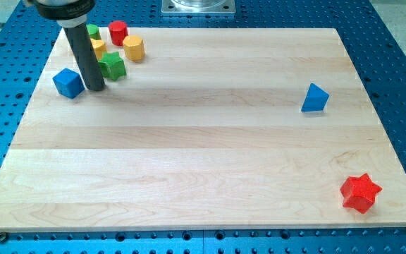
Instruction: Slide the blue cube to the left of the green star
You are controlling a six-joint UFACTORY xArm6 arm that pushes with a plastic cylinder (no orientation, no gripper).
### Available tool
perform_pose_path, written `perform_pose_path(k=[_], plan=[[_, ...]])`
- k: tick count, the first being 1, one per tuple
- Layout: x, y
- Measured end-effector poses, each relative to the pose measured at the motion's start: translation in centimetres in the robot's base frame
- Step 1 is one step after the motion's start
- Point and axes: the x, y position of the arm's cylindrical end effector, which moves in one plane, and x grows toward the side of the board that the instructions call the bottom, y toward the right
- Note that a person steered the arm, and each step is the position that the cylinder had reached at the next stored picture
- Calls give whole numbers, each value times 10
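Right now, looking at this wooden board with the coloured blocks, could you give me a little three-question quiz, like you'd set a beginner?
1. True or false: my tip stands between the blue cube and the green star.
2. Which block lies nearest the view's bottom right corner? A) red star B) blue triangular block C) yellow hexagonal block
3. Fill in: the red cylinder sits near the view's top ____ corner of the board.

Key: 1 true; the cube is at the view's left of the tip, the star at its right. 2 A. 3 left.
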Motion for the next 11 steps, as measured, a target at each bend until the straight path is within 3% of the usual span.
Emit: perform_pose_path(k=[1, 3, 4, 6, 10, 11], plan=[[33, -15], [-4, -46], [46, -62], [-52, -110], [-45, -74], [-42, -101]])
